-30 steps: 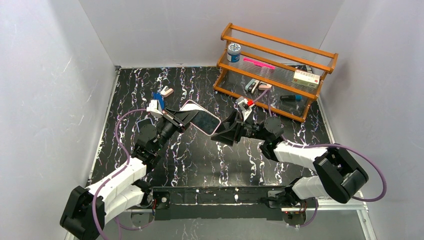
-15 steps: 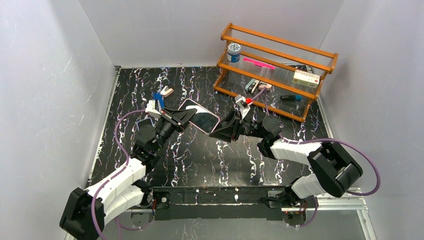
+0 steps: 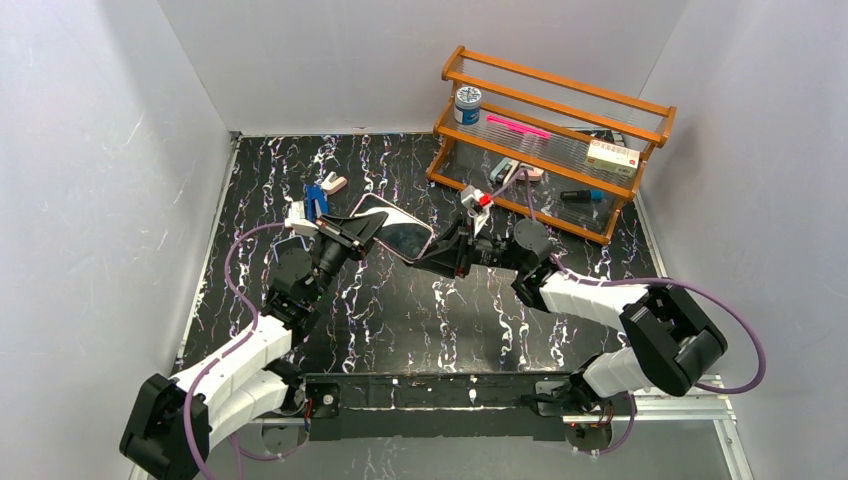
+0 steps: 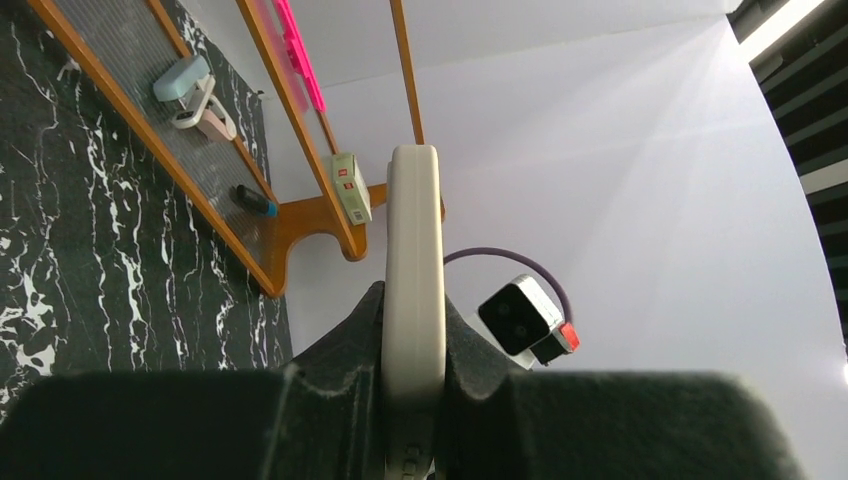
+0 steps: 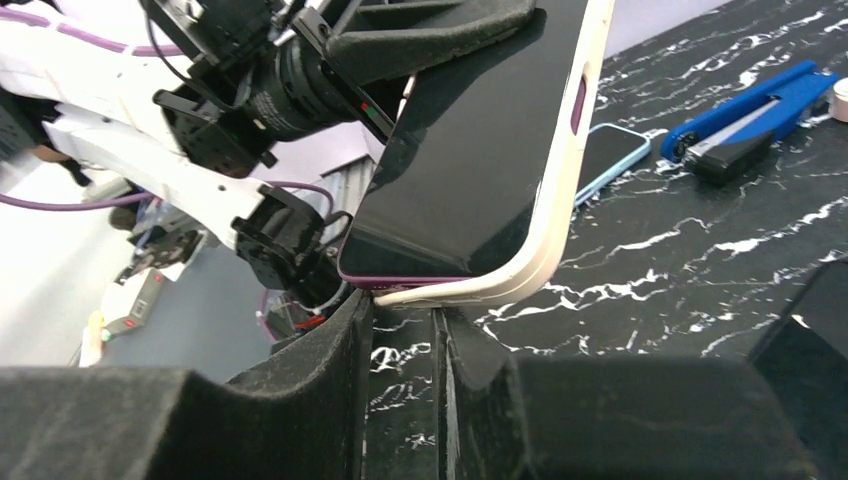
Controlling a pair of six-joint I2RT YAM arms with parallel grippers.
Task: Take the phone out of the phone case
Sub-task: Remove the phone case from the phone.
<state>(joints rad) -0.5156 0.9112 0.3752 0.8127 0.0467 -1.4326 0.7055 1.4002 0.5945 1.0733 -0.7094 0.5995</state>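
My left gripper [image 3: 358,229] is shut on one end of the phone [image 3: 398,236], which it holds off the table, dark screen up, inside its cream phone case [image 3: 366,206]. In the left wrist view the phone case [image 4: 414,250] stands edge-on, pinched between both pads. My right gripper [image 3: 434,256] is at the phone's free end. In the right wrist view the phone [image 5: 470,150] and the curved bottom corner of the phone case [image 5: 520,275] rest right at the tips of my right gripper [image 5: 405,310]. Its jaws stand a narrow gap apart, with only table showing between them.
A wooden rack [image 3: 555,140] with small items and a tin [image 3: 467,103] stands at the back right. A blue stapler [image 3: 318,193] lies on the marbled table behind the left gripper. A second, blue-edged phone [image 5: 605,155] lies flat on the table near it.
My right gripper has moved left up to the phone's free end, and its jaws have narrowed. The left gripper has shifted the phone slightly left and keeps its hold.
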